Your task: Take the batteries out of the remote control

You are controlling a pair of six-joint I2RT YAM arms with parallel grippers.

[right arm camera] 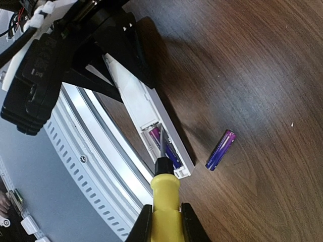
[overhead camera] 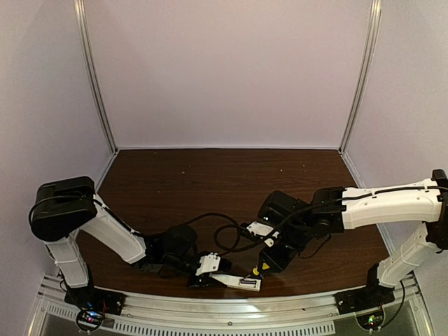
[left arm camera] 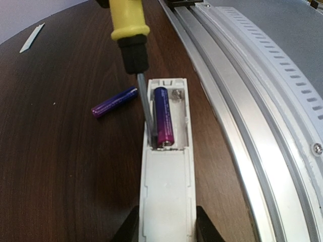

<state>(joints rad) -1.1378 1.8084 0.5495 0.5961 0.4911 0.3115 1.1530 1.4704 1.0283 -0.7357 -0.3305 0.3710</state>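
Left gripper (left arm camera: pixel 166 227) clamps slim white plastic remote control (left arm camera: pixel 169 186) near edge of dark wood-grain table (left arm camera: pixel 60 176); open bay holds one glossy purple-blue cylindrical battery (left arm camera: pixel 163 116). Second battery (left arm camera: pixel 114 101) lies loose on table just beside remote. Right gripper (right arm camera: pixel 165 218) grips yellow-handled screwdriver (right arm camera: pixel 165 189), thin steel shaft dipped into bay alongside seated battery

We lose the near end of the slim white plastic remote control (left arm camera: pixel 166 191) below the left wrist view's bottom edge, where only the dark tips of the left gripper (left arm camera: pixel 166 226) show. The yellow-handled screwdriver (left arm camera: pixel 130 22) is cropped at its handle in both wrist views, and its tip is hidden down beside the purple-blue cylindrical battery (left arm camera: pixel 162 116) in the compartment. From above, the batteries are too small for us to make out.
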